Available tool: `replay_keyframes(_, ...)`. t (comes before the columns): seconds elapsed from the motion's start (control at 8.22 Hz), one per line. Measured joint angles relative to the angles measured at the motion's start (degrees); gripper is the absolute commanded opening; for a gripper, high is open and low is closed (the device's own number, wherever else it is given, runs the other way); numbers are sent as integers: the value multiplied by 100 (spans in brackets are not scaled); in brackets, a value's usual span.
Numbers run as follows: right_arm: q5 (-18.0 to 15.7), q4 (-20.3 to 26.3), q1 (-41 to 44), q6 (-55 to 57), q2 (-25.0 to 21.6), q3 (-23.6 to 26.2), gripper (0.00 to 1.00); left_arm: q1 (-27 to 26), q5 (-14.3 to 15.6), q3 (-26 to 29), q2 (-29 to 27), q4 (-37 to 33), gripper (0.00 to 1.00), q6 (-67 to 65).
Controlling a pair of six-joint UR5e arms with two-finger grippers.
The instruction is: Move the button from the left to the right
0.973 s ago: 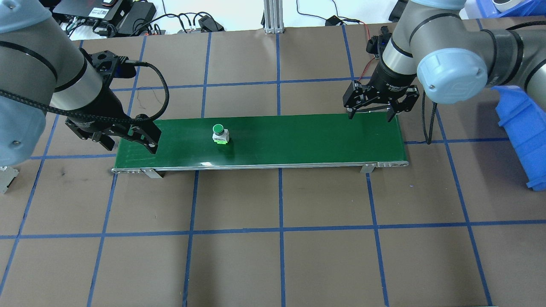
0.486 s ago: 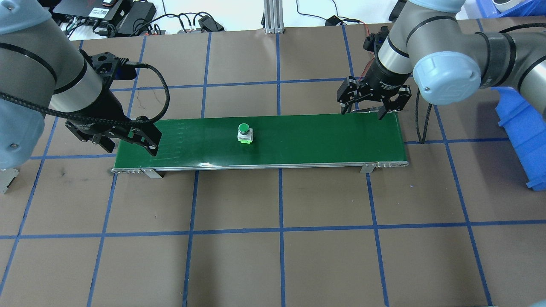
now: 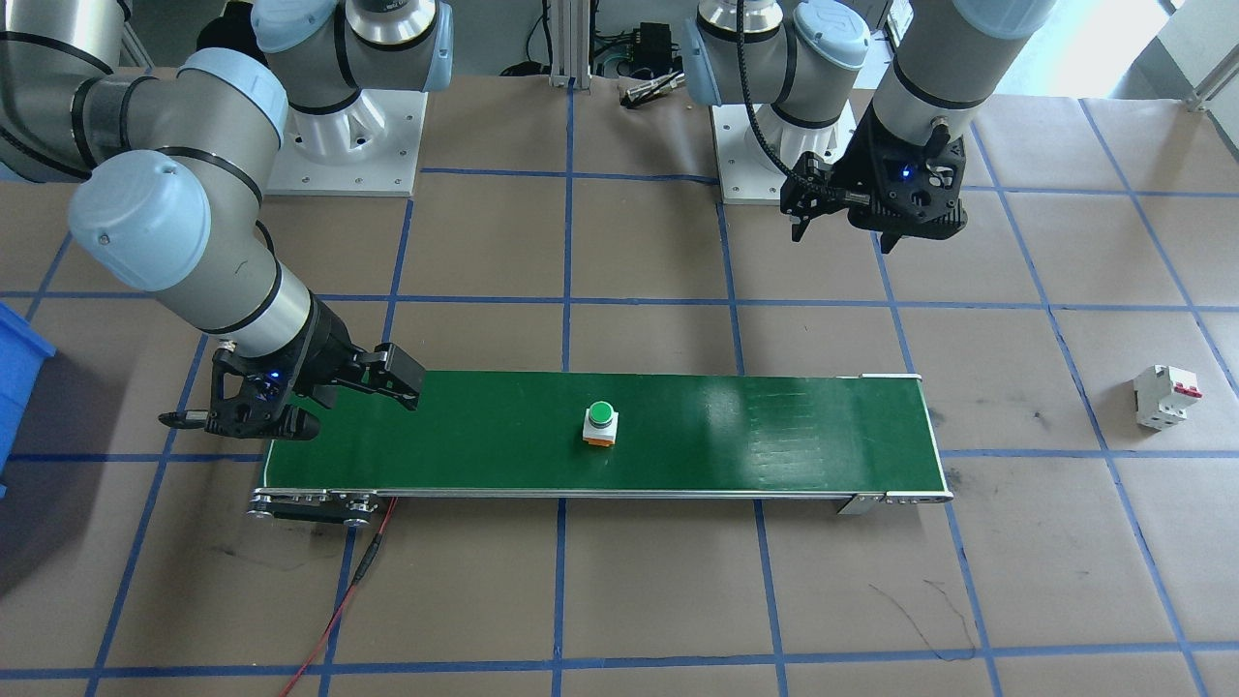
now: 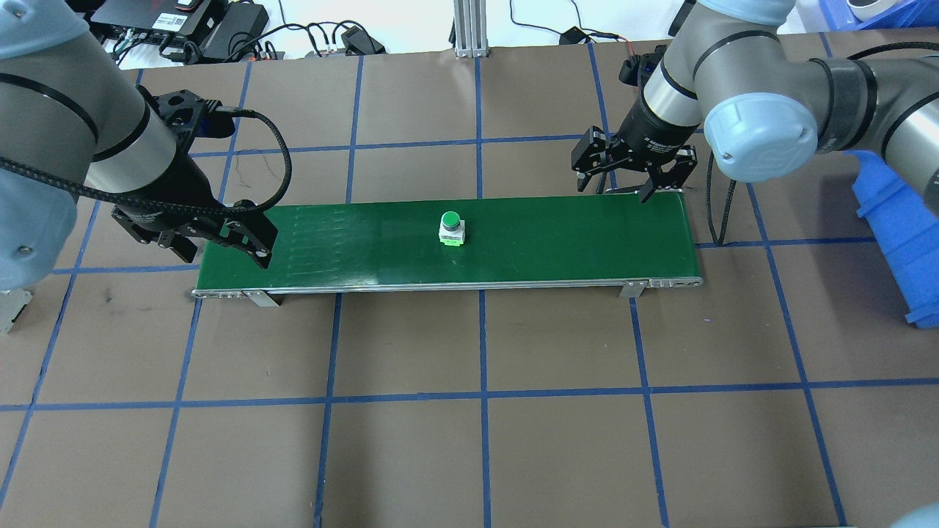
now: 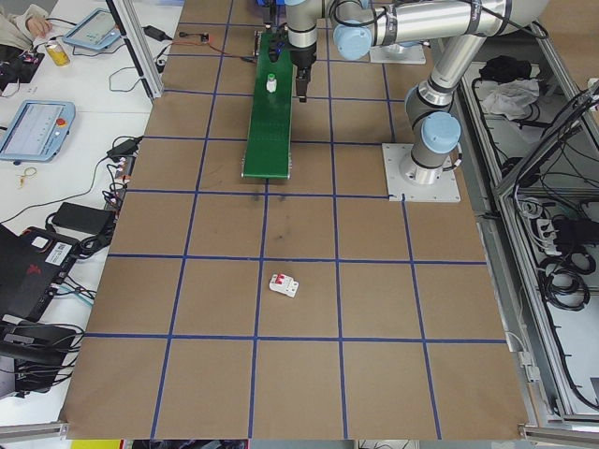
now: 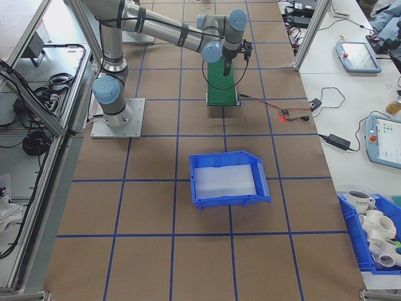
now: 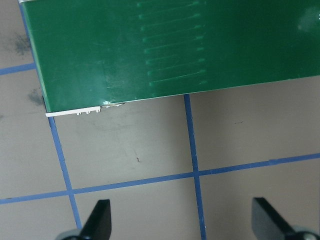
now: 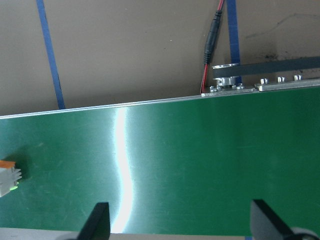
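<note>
One push-button switch (image 4: 450,227) stands mid-belt on the green conveyor (image 4: 557,242), apart from both my released claws: left claw (image 4: 220,246), right claw (image 4: 626,176). Probably light and rigid; I'd grip its blocky white body.

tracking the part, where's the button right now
In the overhead view the button stands upright near the middle of the green conveyor belt, apart from both pincers.
</note>
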Motion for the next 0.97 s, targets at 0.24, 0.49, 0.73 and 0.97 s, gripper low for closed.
replay_keyframes(0.24, -4, -181, 168, 278, 34, 0, 100, 5, 15, -3, 20, -2, 100, 1)
replay_keyframes(0.49, -67, -425, 445, 558, 103, 0, 100, 6, 13, -3, 41, -1, 100, 10)
replay_keyframes(0.73, -80, -604, 578, 766, 172, 0, 100, 15, 11, 18, 43, 16, 100, 39)
replay_keyframes(0.97, -129, -876, 675, 808, 401, 5, 100, 21, 31, 17, 63, 14, 100, 55)
